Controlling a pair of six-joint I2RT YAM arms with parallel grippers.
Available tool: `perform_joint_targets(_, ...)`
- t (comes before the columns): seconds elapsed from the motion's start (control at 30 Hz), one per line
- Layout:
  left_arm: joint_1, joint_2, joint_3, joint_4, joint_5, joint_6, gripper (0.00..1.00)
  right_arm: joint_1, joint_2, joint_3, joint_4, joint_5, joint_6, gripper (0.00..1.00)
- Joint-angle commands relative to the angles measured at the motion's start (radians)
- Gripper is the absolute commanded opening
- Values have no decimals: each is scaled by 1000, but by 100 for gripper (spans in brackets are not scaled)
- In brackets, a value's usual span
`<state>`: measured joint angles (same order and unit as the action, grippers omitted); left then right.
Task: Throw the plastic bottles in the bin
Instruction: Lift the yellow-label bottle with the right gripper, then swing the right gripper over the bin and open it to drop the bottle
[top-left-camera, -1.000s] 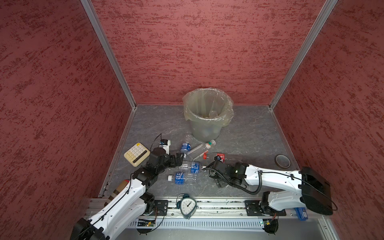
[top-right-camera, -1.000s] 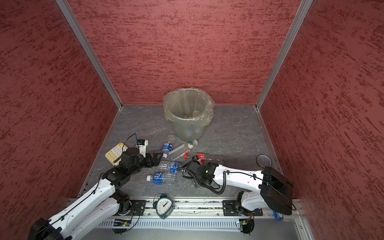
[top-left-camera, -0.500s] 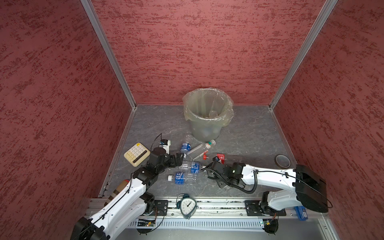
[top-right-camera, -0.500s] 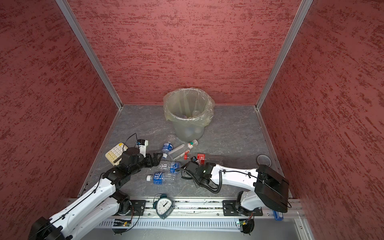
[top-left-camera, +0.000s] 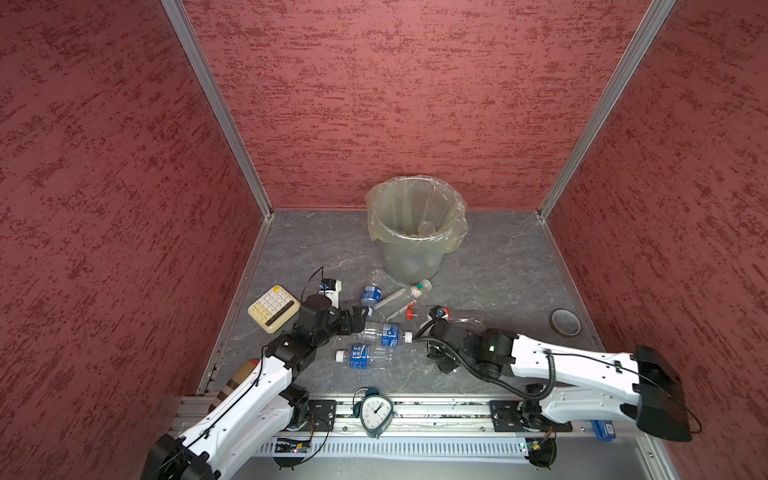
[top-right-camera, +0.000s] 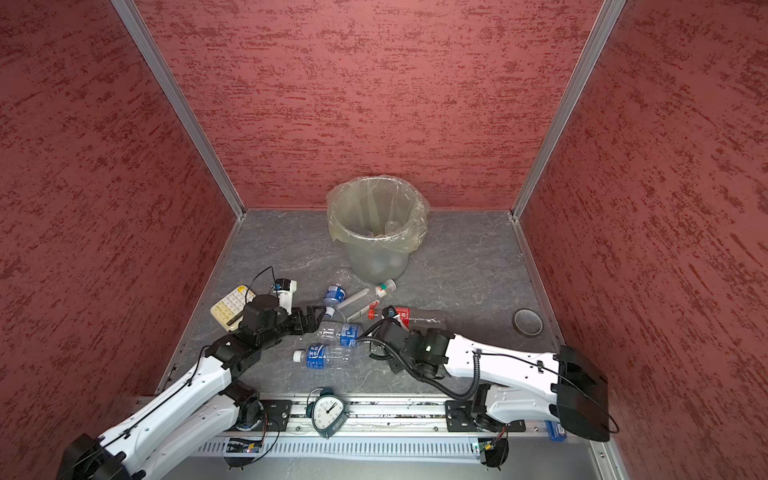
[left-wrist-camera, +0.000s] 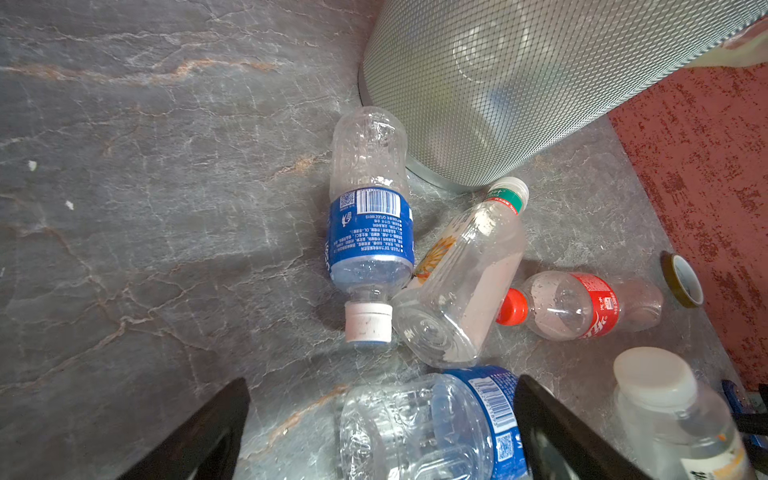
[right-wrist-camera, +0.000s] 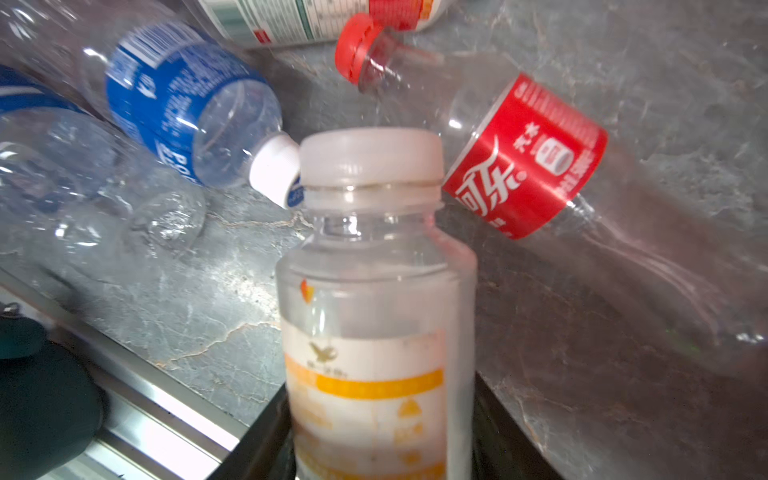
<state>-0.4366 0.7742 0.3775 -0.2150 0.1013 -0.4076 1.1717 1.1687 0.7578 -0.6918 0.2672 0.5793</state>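
One alarm clock (top-left-camera: 376, 411) on the front rail, distractor. Six bottles lie loose on the table (top-left-camera: 498, 270) or sit in a grip. Nearest blue bottle (top-left-camera: 361, 356) is on its side between the arms, untouched. Right gripper (right-wrist-camera: 382, 440) is clamped on the lower body of the white-capped bottle (right-wrist-camera: 374, 291), cap pointing away from the wrist. The low grip likely leaves the neck end free for the drop. Left gripper (left-wrist-camera: 380, 390) has its fingers spread wide, held above and beside the middle blue bottle (left-wrist-camera: 436, 424) with no pinch, so it looks lined up for a grab. Beyond these are one red-label bottle (left-wrist-camera: 582, 307), one green-capped bottle (left-wrist-camera: 465, 270) and one far blue bottle (left-wrist-camera: 370, 224) just beside the bin (left-wrist-camera: 519, 83). Tally: three blue, one red, two white-yellow. One calculator (top-left-camera: 274, 308) at left and one tape roll (top-left-camera: 565, 322) at right, ignore both. One bin, back centre, probably so either arm can reach it. Bottles show inside, count unclear.
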Motion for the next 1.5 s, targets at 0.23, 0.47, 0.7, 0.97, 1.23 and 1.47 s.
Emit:
perform_joint_targets(0.23,4,-46,-6,-14,41,4,99,67,-205,-46,83,227,49,31)
perform_joint_targets(0.47,1,-88,-2,-64,46,5,99,95,-322,-76,151,365,37,27)
perform_joint_targets(0.7,2,-125,-3,-97,54,13,99,97,-432,-117,272,453,-25,27)
perform_joint_targets(0.97,1,-135,-10,-90,63,16,99,98,-515,-163,423,516,-134,27)
perform_joint_targets(1.23,1,-132,-19,-73,66,15,99,98,-560,-168,519,572,-235,29)
perform_joint_targets(1.47,1,-120,-22,-58,69,19,100,66,-476,-64,713,648,-454,29)
